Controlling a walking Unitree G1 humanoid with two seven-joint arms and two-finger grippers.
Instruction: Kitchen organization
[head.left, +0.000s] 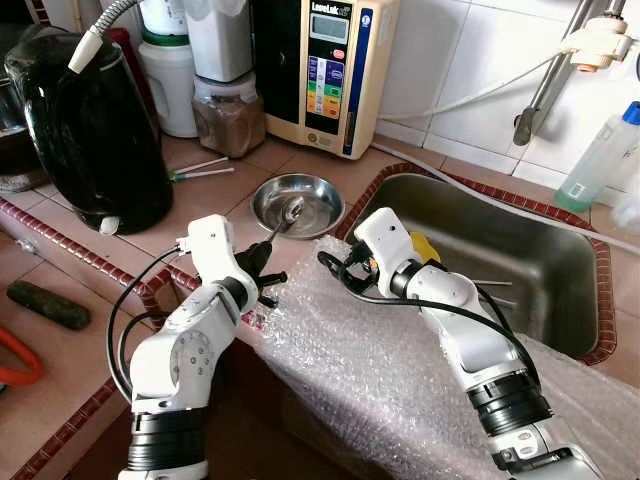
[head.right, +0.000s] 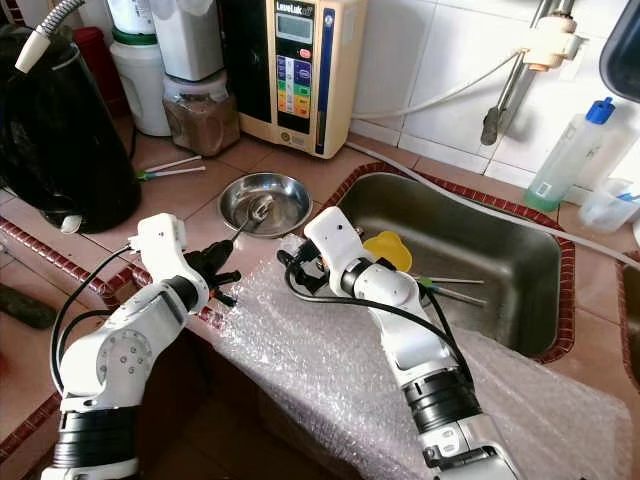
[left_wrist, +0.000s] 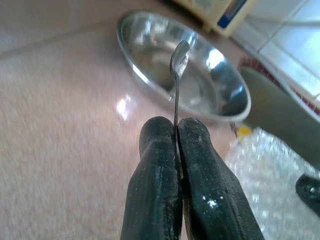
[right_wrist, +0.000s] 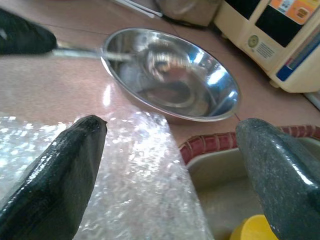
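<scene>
Left gripper (left_wrist: 176, 145) jaws pinching thin metal spoon (left_wrist: 178, 60), its bowl hovering over round steel bowl (head.left: 297, 203) mid-frame on desk. Right gripper (right_wrist: 170, 145) jaws gaping wide, idling over bubble wrap (head.left: 370, 370).

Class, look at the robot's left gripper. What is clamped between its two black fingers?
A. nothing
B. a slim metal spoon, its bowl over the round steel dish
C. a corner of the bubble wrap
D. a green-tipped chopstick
B: the left gripper is shut on the slim metal spoon, whose bowl reaches over the round steel dish.
</scene>
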